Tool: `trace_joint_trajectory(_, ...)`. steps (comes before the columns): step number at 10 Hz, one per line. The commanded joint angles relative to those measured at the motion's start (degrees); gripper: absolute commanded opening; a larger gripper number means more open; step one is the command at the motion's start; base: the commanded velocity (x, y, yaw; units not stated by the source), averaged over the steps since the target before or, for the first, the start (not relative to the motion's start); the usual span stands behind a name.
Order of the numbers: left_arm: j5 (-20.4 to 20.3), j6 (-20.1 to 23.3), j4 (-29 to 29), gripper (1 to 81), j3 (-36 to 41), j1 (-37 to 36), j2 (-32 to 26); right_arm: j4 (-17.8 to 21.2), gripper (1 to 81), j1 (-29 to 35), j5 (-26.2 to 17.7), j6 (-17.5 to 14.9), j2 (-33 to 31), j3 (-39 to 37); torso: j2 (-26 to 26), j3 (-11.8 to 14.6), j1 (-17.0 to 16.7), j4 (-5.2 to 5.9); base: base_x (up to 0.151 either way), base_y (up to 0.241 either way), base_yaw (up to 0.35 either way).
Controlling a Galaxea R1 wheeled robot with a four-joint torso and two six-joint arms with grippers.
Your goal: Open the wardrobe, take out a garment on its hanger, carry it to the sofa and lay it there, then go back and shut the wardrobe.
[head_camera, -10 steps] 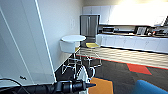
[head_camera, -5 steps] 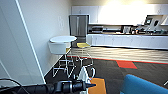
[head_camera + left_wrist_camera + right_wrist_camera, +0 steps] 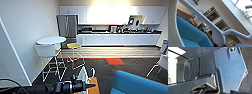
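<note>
My left gripper (image 3: 83, 85) reaches in along the bottom edge of the head view, shut on the pale hanger (image 3: 92, 72). The orange garment (image 3: 82, 74) hangs from it just past the gripper. In the left wrist view the hanger (image 3: 209, 23) crosses close to the camera as a thick white bar, with the garment (image 3: 172, 25) beside it. The bright blue sofa (image 3: 140, 83) lies low at the right, near the hanging garment, and its seat and back (image 3: 189, 31) show behind the hanger. The right wrist view holds dark robot parts over dark carpet.
A round white table (image 3: 51, 40) with a white stool (image 3: 47, 51) and a yellow stool (image 3: 73, 45) stands by the left wall. Beyond are a steel fridge (image 3: 67, 25), a long kitchen counter (image 3: 120, 38) and a red mat (image 3: 115, 61). A white chair (image 3: 162, 62) sits at the right edge.
The whole picture has shifted left, so the camera has turned right. The blue sofa has grown larger in the lower right. The hanger and garment stay in my left gripper.
</note>
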Motion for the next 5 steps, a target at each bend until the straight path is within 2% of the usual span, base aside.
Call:
trace_joint_trajectory(1,-1.9,1.1,2.3,1.0,2.9,-7.6,-0.2,0.2,81.1,2.1,-3.2,-0.2,0.7,0.3,0.0,0.0,0.0,0.00,0.000,0.000,-0.297)
trace_joint_trajectory(5,-1.8,1.1,2.7,1.0,2.9,-7.5,0.2,0.2,81.1,2.1,-3.2,-0.2,0.7,0.3,0.0,0.0,0.0,0.00,0.000,0.000,-0.299)
